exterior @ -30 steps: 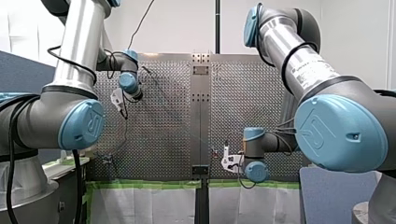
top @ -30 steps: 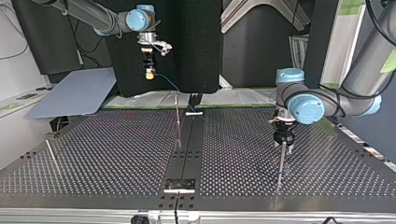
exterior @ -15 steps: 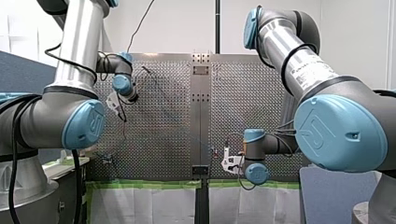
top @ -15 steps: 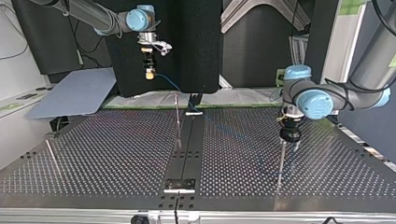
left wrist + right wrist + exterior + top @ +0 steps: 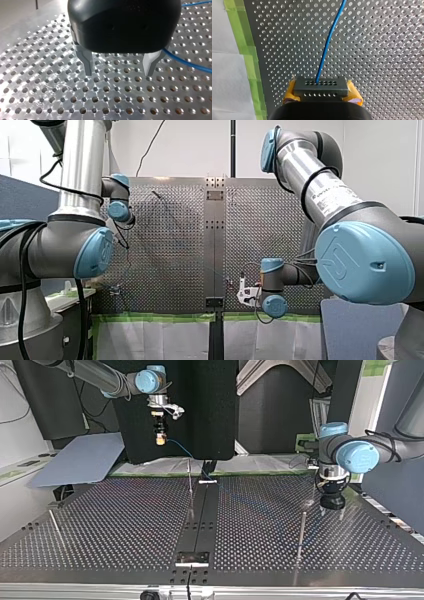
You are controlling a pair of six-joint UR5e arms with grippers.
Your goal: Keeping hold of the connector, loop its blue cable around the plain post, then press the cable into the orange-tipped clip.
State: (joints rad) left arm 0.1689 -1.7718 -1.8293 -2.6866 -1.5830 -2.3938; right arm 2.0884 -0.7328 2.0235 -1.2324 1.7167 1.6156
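My right gripper [image 5: 321, 96] has its yellow pads shut on the grey connector [image 5: 320, 86], and the blue cable [image 5: 329, 42] runs ahead of it over the perforated plate. In the top view my right gripper [image 5: 160, 438] hangs high over the far edge with the blue cable [image 5: 179, 448] sloping down from it. My left gripper [image 5: 119, 72] is open and empty just above the plate, with the blue cable [image 5: 185, 62] beside one finger. In the top view my left gripper [image 5: 331, 509] hangs to the right of the plain post [image 5: 301, 530]. The orange-tipped clip [image 5: 230, 281] stands close to my right gripper [image 5: 245, 292].
A thin post [image 5: 190, 482] rises near the central dark rail [image 5: 200, 520], and another rod [image 5: 55, 527] leans at the top view's left. Green tape [image 5: 249, 60] and white sheeting border the plate. A grey board [image 5: 80, 460] lies beyond the table's far left corner.
My left arm has swung toward the top view's right, away from the plain post it hung over. My right arm has held still with the connector.
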